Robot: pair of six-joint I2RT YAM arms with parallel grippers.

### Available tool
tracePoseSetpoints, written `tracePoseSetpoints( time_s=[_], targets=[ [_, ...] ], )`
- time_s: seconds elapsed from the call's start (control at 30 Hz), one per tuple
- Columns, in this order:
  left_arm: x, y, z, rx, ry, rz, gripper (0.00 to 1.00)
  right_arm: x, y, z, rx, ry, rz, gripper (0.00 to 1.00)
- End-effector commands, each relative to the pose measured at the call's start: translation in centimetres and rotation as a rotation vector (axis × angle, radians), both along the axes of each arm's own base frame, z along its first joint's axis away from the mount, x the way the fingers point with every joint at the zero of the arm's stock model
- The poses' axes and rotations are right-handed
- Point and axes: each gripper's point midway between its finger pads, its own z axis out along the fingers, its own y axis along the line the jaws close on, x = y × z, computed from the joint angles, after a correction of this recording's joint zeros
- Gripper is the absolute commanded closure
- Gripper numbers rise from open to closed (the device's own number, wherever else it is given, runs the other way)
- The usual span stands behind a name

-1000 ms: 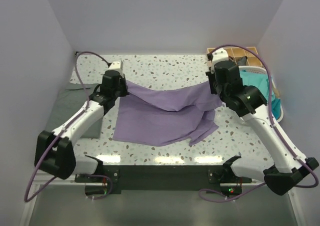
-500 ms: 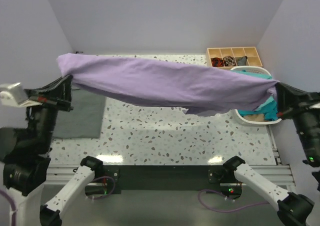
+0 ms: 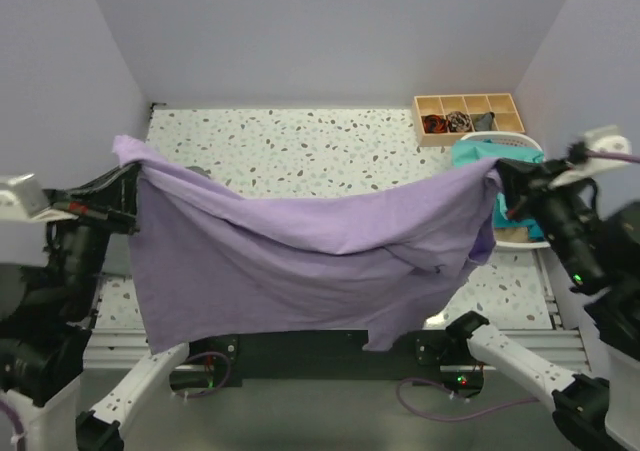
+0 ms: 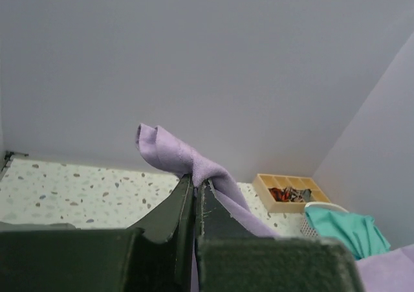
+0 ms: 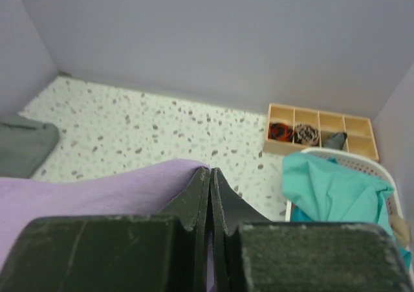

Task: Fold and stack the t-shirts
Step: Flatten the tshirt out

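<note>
Two pairs of fingers are sharing one load. The left fingers (image 4: 184, 200) are pressing fully together on a bunched corner of the lavender purple soft-cloth t-shirt (image 3: 300, 261), with a curl of fabric poking up just past their tips. The right fingers (image 5: 196, 192) are clamping just as tightly on the opposite upper edge of the same shirt. Between the two grips the shirt is hanging in the air above the speckled white bench (image 3: 300, 136), sagging in the middle and draping toward the near edge, where its lower hem is dangling in front of the arm bases. One lower corner is wrinkling and curling rather than hanging flat. Farther out, a grey cloth shirt (image 5: 22, 148) is lying flat at the left side of the bench, seemingly folded already, though that is hard to confirm. Teal cloth shirts (image 5: 330, 182) are heaping in the white plastic basket (image 5: 372, 166) at the right, just beside the small wooden compartment tray (image 5: 323, 112). Judging by this, the task is sitting at an early stage: the lavender shirt is only being spread out, so laying it down, folding it and stacking it are all waiting, and the teal shirts are waiting too.
</note>
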Motion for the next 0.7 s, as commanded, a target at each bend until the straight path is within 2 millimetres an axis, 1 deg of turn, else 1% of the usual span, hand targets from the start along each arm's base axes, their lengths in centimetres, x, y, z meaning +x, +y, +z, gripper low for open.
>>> tracePoseSetpoints(
  time_s=[0.0,0.03,0.07,0.1,0.13,0.17,0.2,0.23,0.27,0.3,0.33,0.37,0.4,0.43,0.47,0.5,0.53,0.57,0.6,0.63,0.67],
  targets=[
    [8.1,-1.7,-8.6,0.028,0.267,0.063,1.0,7.3,3.9,-7.8,-0.09,0.238,-0.044,1.0],
    [9.9,-2.2,-12.0,0.048,0.351,0.072,1.0,8.4,4.5,-9.2,-0.105,0.275,-0.047,1.0],
    [11.0,-1.8,-13.7,0.053,0.397,0.117,1.0,9.3,5.1,-10.7,-0.123,0.311,-0.049,1.0],
    [11.8,-1.8,-15.2,0.043,0.432,0.138,1.0,11.0,6.2,-14.5,-0.165,0.409,-0.054,1.0],
    [13.3,-1.8,-18.7,0.074,0.519,0.171,1.0,11.9,6.8,-16.1,-0.177,0.437,-0.057,1.0],
    [13.9,-2.0,-20.5,0.085,0.559,0.178,1.0,12.7,7.1,-17.8,-0.197,0.471,-0.065,1.0],
    [14.8,-2.3,-21.7,0.08,0.57,0.175,1.0,14.0,7.6,-21.7,-0.25,0.561,-0.088,1.0],
    [15.7,-2.4,-25.4,0.11,0.656,0.195,1.0,14.9,7.9,-23.0,-0.26,0.575,-0.109,1.0],
    [16.1,-2.4,-27.1,0.114,0.693,0.211,1.0,15.7,8.0,-24.7,-0.284,0.608,-0.128,1.0],
    [16.8,-2.3,-28.3,0.099,0.706,0.233,1.0,16.3,8.0,-26.4,-0.312,0.638,-0.147,1.0],
    [17.2,-2.1,-31.3,0.124,0.769,0.261,1.0,17.9,8.1,-28.5,-0.358,0.666,-0.195,1.0],
    [17.7,-1.5,-32.2,0.124,0.776,0.304,1.0,18.6,7.9,-29.6,-0.382,0.683,-0.218,1.0],
    [18.4,-1.2,-32.7,0.114,0.774,0.324,1.0,19.7,7.6,-29.8,-0.387,0.686,-0.256,1.0],
    [19.0,-0.6,-34.6,0.134,0.814,0.366,1.0,21.0,7.2,-31.9,-0.433,0.725,-0.309,1.0],
    [19.7,0.4,-35.0,0.127,0.822,0.4,1.0,21.8,6.9,-32.0,-0.437,0.731,-0.341,1.0],
    [20.4,1.0,-35.2,0.116,0.823,0.422,1.0,23.2,6.3,-31.4,-0.437,0.713,-0.386,1.0],
    [21.2,1.4,-36.2,0.125,0.845,0.437,1.0,24.6,5.8,-32.2,-0.458,0.705,-0.433,1.0],
    [21.7,2.2,-36.3,0.12,0.844,0.455,0.95,26.0,5.0,-31.2,-0.447,0.682,-0.482,0.95],
    [22.5,2.5,-36.2,0.124,0.828,0.459,0.85,26.9,4.4,-30.9,-0.452,0.67,-0.516,0.65],
    [23.1,2.5,-36.6,0.13,0.844,0.459,0.63,27.2,3.8,-30.9,-0.468,0.677,-0.547,0.45],
    [23.3,2.9,-36.7,0.123,0.854,0.472,0.32,28.1,2.7,-30.7,-0.477,0.666,-0.606,0.29]
  ],
)
